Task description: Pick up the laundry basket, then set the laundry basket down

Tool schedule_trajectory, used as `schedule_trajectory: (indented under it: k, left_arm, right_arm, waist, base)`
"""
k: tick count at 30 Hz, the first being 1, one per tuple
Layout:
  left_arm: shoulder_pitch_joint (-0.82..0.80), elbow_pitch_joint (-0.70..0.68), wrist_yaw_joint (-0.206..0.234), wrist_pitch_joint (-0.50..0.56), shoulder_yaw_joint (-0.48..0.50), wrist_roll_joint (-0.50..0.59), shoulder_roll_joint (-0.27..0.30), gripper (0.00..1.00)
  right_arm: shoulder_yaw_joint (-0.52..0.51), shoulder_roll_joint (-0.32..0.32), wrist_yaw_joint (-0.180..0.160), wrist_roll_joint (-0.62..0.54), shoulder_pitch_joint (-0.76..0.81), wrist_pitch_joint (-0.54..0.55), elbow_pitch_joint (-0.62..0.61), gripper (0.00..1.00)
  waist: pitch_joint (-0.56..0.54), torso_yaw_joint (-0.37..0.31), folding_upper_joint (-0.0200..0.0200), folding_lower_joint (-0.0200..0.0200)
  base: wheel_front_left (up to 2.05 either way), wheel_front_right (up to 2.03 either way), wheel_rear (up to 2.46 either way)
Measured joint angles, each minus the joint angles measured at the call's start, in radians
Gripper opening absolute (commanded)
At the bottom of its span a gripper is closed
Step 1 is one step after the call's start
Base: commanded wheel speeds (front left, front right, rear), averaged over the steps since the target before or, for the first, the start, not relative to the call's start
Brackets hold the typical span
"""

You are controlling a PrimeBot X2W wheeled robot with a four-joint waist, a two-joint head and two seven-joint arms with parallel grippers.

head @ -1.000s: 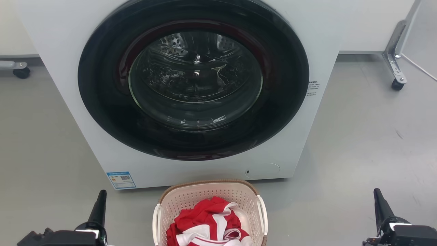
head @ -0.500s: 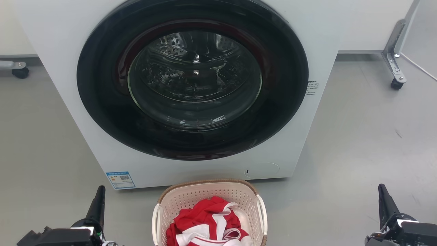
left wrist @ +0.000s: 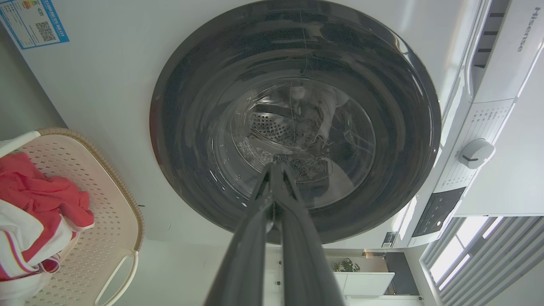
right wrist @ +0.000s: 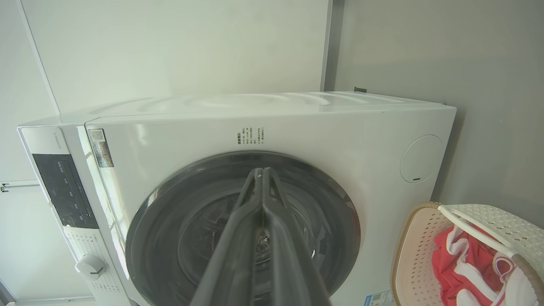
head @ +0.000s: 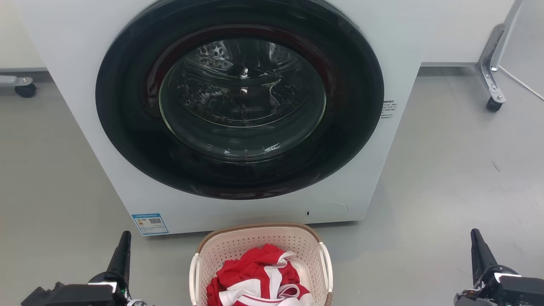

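The laundry basket [head: 238, 248] sits on the grey floor [head: 446, 170], just in front of the washing machine [head: 63, 63] and below its round dark door [head: 127, 140]. A red and white garment [head: 255, 272] lies bunched inside it. The left claw [head: 126, 238] hangs off to one side of the basket and the right claw [head: 475, 236] off to the other, both well apart from the white handles. Each claw's fingers are pressed together at the tips, holding nothing.

Laundry basket [head: 259, 242] before washing machine [head: 238, 110]
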Motion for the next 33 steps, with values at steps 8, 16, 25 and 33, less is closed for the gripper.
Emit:
schedule_trajectory:
  k: [8,16,25,33]
  left_arm:
    - [0.0,0.0,0.0,0.0,0.0,0.0,0.0,0.0]
    - [0.0,0.0,0.0,0.0,0.0,0.0,0.0,0.0]
    - [0.0,0.0,0.0,0.0,0.0,0.0,0.0,0.0]
    - [0.0,0.001,0.0,0.0,0.0,0.0,0.0,0.0]
  right_arm:
    - [0.0,0.0,0.0,0.0,0.0,0.0,0.0,0.0]
    - [0.0,0.0,0.0,0.0,0.0,0.0,0.0,0.0]
    - [0.0,0.0,0.0,0.0,0.0,0.0,0.0,0.0]
    - [0.0,0.0,0.0,0.0,0.0,0.0,0.0,0.0]
  waist:
    - [0.0,0.0,0.0001,0.0]
    - [0.0,0.0,0.0,0.0]
    - [0.0,0.0,0.0,0.0]
    - [0.0,0.0,0.0,0.0]
  base:
    - [0.0,0.0,0.0]
    - [0.0,0.0,0.0]
    - [0.0,0.0,0.0]
    - [0.0,0.0,0.0]
